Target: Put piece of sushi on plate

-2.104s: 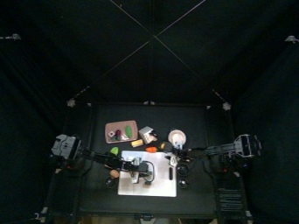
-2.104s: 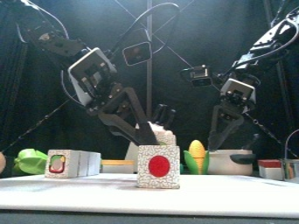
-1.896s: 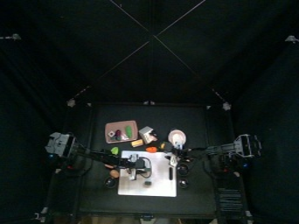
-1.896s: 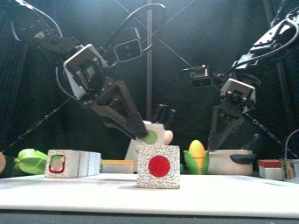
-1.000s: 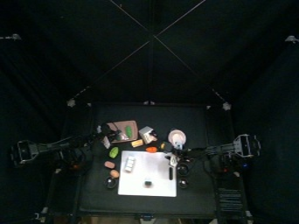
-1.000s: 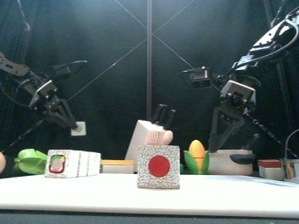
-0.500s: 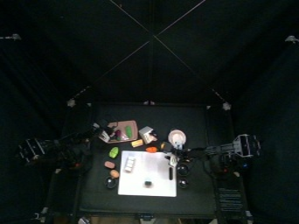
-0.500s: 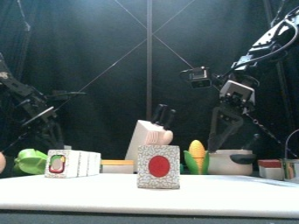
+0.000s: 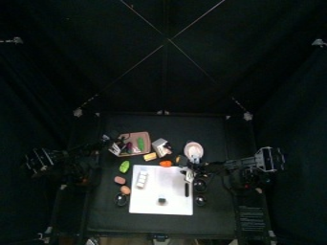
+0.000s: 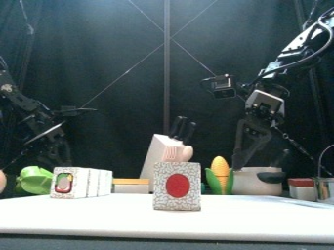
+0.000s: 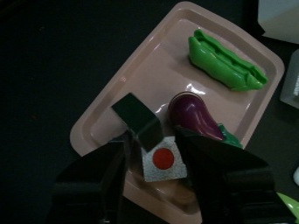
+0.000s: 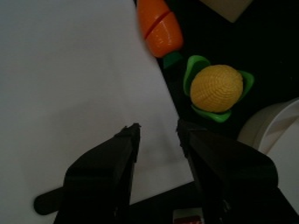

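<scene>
A tiny blackish sushi chunk (image 9: 163,201) lay on the large flat white rectangular plate (image 9: 147,182) near the desk's front edge.

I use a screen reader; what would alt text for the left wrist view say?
The left gripper, jaws open, hovers over a pinkish-brown tray that holds a green pea pod, a purple eggplant and a white sushi piece with a red centre.

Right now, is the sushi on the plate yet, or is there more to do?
Done: the piece of sushi stands on the white plate, touching neither gripper. In hand: nothing. The left gripper hangs open over the pink tray, and the right gripper hangs open and empty over the plate. Left: probably nothing, except maybe parking the arms.
</scene>
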Controlling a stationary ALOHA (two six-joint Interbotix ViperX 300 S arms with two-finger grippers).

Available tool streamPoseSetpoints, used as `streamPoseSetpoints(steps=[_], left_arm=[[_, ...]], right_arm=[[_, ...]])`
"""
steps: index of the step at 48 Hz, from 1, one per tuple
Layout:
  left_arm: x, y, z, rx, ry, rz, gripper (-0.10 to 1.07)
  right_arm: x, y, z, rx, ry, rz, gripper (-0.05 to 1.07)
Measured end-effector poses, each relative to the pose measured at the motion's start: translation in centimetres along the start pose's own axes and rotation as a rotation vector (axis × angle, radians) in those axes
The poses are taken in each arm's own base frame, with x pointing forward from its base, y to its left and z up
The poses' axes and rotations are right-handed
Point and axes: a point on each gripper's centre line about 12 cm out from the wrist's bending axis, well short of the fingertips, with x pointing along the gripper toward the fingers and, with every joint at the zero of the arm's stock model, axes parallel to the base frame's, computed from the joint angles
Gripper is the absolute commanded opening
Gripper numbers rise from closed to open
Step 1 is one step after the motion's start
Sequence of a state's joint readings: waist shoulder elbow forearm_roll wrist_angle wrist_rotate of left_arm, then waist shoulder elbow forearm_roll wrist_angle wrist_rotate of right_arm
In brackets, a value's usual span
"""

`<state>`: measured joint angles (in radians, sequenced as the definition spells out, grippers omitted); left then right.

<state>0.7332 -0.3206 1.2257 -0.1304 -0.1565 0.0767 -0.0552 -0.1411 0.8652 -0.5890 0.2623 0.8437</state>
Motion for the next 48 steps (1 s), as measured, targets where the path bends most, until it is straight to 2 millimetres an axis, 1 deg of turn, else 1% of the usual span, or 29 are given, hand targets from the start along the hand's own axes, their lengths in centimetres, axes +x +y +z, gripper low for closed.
streamPoseSetpoints(steps=[7,22,26,33,41,45,48], left_arm=[[-0.3,-0.1,0.4,0.002,-0.018,-0.003,0.85],[-1.5,-1.2,1.7,0.030,-0.094,-0.042,0.85],[-1.7,-1.8,1.9,0.039,-0.108,-0.061,0.85],[-1.8,-3.1,1.8,0.074,-0.106,-0.104,0.85],[-1.9,-3.9,1.8,0.086,-0.106,-0.130,0.85],[-2.0,-4.8,1.9,0.102,-0.111,-0.160,0.85],[-2.3,-6.3,2.1,0.126,-0.117,-0.206,0.85]], right_arm=[[0.0,0.0,-0.1,-0.001,0.002,0.001,0.78],[0.0,0.0,0.0,0.000,0.000,0.000,0.78],[0.0,0.0,0.0,0.000,0.000,0.000,0.78],[0.0,0.0,0.0,0.000,-0.001,0.001,0.78],[0.0,0.0,0.0,0.000,0.000,0.000,0.78],[0.0,0.0,0.0,0.000,0.000,0.000,0.78],[0.0,0.0,0.0,-0.001,0.000,0.001,0.78]])
